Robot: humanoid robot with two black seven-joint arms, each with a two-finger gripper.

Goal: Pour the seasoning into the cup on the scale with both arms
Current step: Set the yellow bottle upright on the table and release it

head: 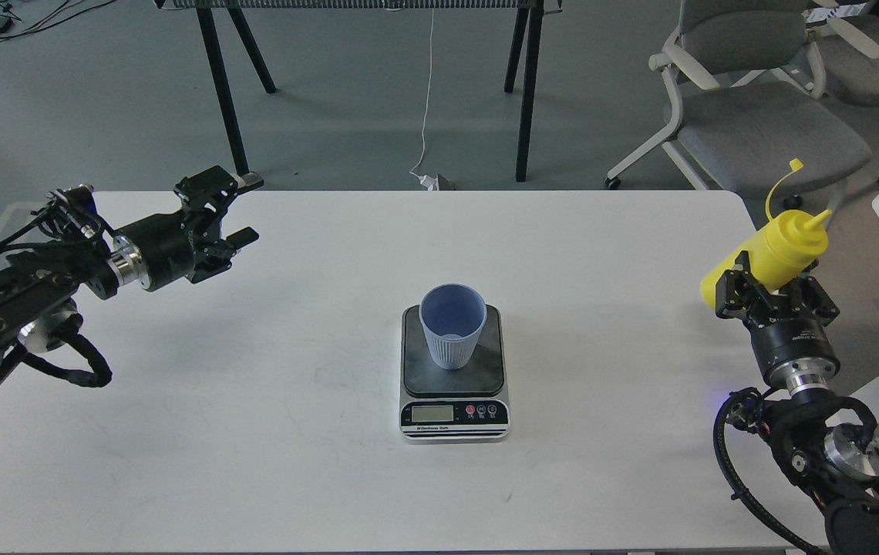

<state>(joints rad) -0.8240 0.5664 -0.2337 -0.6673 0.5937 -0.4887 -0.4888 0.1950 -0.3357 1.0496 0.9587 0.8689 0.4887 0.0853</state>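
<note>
At table (254, 432) centre, cup (452, 325) stands on scale (453, 371). Right tool (775, 297), 3 o'clock, clamps tilted seasoning (775, 250); left tool (235, 208), 9 o'clock, fingers apart, empty.

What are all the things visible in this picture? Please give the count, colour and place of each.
cup: 1, light blue, upright on the scale's plate
scale: 1, dark grey plate, silver front, table centre
seasoning bottle: 1, yellow, tilted, cap off, held at right table edge
table: 1, white, foreground
chairs: 2, grey, floor, top right
dark table legs: black, behind the table
left tool: 1, black, open, above table's left
right tool: 1, black, shut on the bottle
</note>
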